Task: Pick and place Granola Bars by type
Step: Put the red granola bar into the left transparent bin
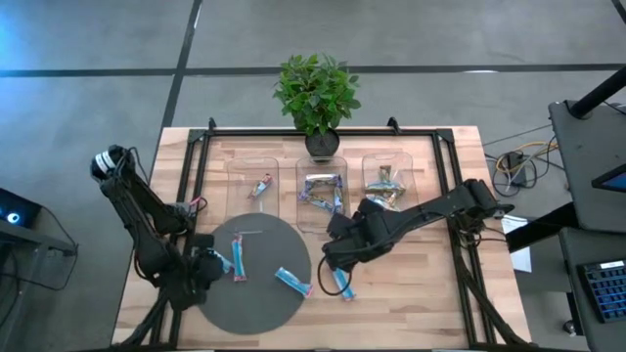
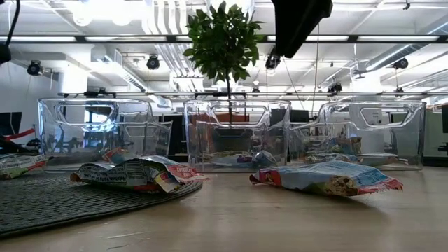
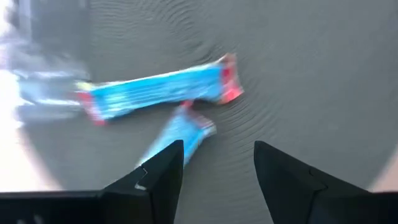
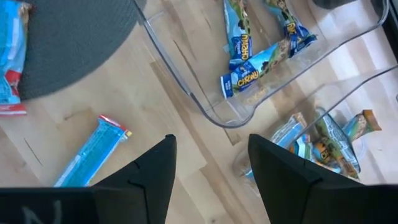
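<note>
Blue-wrapped granola bars lie flat around the round grey mat [image 1: 256,293]. Two of them [image 1: 238,260] [image 1: 224,260] are on its left part, and one [image 1: 291,282] is at its right edge. Another [image 1: 342,285] lies on the wood beside the mat. My left gripper [image 3: 217,162] hangs open over the mat's left part, above the two bars, a long one [image 3: 155,93] and a shorter one [image 3: 185,129]. My right gripper [image 4: 211,155] hangs open over the wood near the bar there [image 4: 93,152]. More bars lie in three clear trays.
Three clear trays stand in a row at the far side: left [image 1: 252,168], middle [image 1: 321,166], right [image 1: 391,162]. A potted plant [image 1: 317,93] stands behind the middle tray. Black frame rails [image 1: 192,166] run along the table's sides. In the low view two bars [image 2: 136,173] [image 2: 329,178] lie before the trays.
</note>
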`<state>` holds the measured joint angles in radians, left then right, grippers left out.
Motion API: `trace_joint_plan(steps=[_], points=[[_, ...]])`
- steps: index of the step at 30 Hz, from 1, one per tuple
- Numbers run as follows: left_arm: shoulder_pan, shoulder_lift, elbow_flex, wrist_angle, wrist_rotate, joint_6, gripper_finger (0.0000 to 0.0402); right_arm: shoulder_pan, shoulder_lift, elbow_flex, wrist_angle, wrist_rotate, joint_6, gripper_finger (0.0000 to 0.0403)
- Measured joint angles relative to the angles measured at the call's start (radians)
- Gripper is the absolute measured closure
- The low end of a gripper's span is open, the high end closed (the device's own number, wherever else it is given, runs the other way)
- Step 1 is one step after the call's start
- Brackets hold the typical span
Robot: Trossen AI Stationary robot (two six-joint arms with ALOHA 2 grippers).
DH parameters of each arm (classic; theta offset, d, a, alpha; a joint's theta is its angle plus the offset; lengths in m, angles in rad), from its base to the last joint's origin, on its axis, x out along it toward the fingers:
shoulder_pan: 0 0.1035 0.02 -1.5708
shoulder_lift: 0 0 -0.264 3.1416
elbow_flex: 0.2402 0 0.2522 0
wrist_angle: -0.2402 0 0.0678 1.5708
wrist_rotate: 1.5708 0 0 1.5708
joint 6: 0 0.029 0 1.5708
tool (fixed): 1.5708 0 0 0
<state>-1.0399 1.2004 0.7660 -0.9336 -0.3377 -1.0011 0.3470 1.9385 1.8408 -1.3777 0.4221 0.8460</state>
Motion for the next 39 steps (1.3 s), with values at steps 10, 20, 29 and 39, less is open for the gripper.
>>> trace_joint_plan(steps=[10,20,29,39], points=[[0.03,0.018,-0.078,-0.046,0.027,0.206,0.0223,0.0,0.0,0.0,-0.004,-0.001,-0.012,0.0211],[0.083,0.023,-0.127,-0.005,0.088,0.353,0.0223,0.0,0.0,-0.002,-0.004,-0.003,0.009,0.0211],[0.132,0.026,-0.197,0.031,0.105,0.298,0.0223,-0.001,0.0,-0.002,-0.003,-0.003,0.01,0.0211],[0.157,0.024,-0.244,0.116,0.183,0.255,0.0223,-0.001,0.0,-0.002,-0.003,-0.003,0.01,0.0211]])
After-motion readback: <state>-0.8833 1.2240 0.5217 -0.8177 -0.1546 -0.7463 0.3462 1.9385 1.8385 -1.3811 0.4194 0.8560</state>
